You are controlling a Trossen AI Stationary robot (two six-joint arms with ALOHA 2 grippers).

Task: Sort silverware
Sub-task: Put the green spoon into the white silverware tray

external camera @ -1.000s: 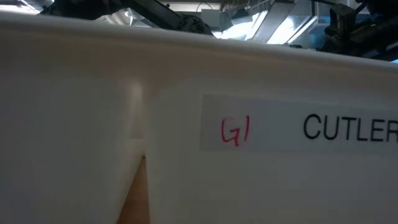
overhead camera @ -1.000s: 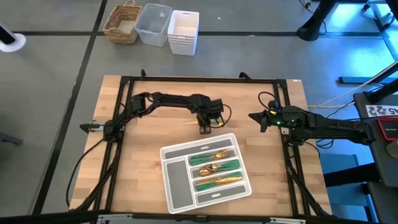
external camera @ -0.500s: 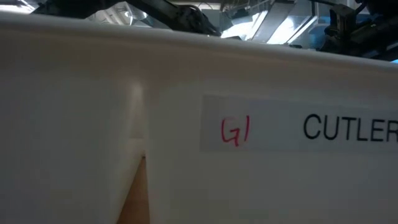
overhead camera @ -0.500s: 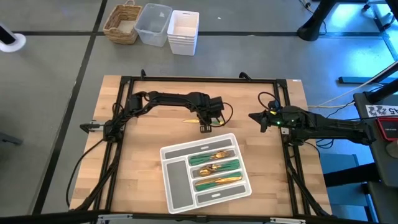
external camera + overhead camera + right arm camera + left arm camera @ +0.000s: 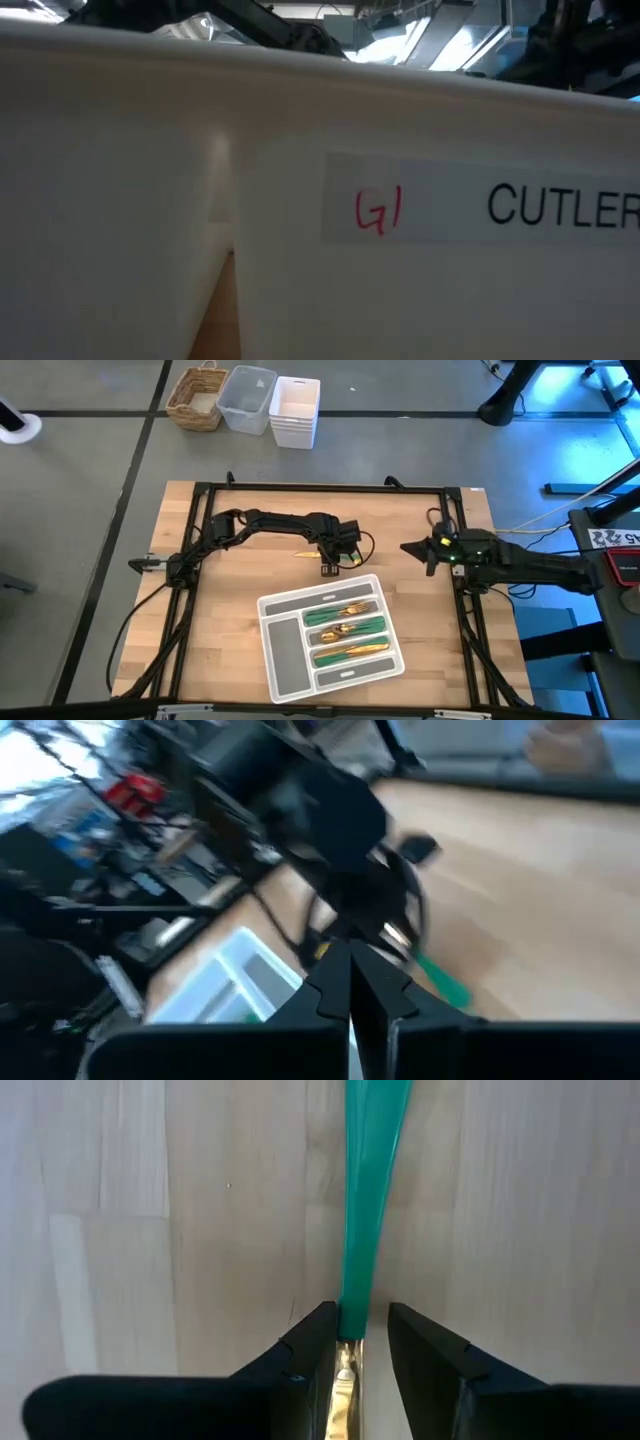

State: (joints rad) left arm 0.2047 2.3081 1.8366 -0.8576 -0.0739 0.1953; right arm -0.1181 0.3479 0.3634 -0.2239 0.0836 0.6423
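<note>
Landmark: grey tray (image 5: 277, 653), lying skewed on the wooden bench (image 5: 240, 625). Tray middle slots hold silverware w/ gold heads and green handles, in three rows (image 5: 345, 625); wide end slot and the slot at the tray's near long side look bare. One more piece (image 5: 307, 555) lies on the bench just beyond the tray's far edge, apart from it, gold tip pointing away from the left hand. Left hand (image 5: 328, 567) is down at that piece, just past the tray's far rim; arm reaches in from the bench's left rail. Left wrist view: both dark fingers (image 5: 305, 1355) stand one each side of the piece where green handle (image 5: 368, 1190) meets gold metal, piece lying flat on the wood; narrow gaps show either side, so fingers bracket it but a firm grip is not confirmed. Right hand (image 5: 408, 547) sits well off to the tray's far right, near the bench's right rail, holding nothing; right wrist view shows its fingers (image 5: 352, 990) pressed together, closed. Low view: blocked by a white wall (image 5: 150, 200) close to the lens, label w/ red "G1" and black "CUTLER" cut off at the edge (image 5: 480, 205). Beyond the bench, on the floor: wicker basket (image 5: 197, 398), clear tub (image 5: 247, 398), white bin (image 5: 295, 410).
</note>
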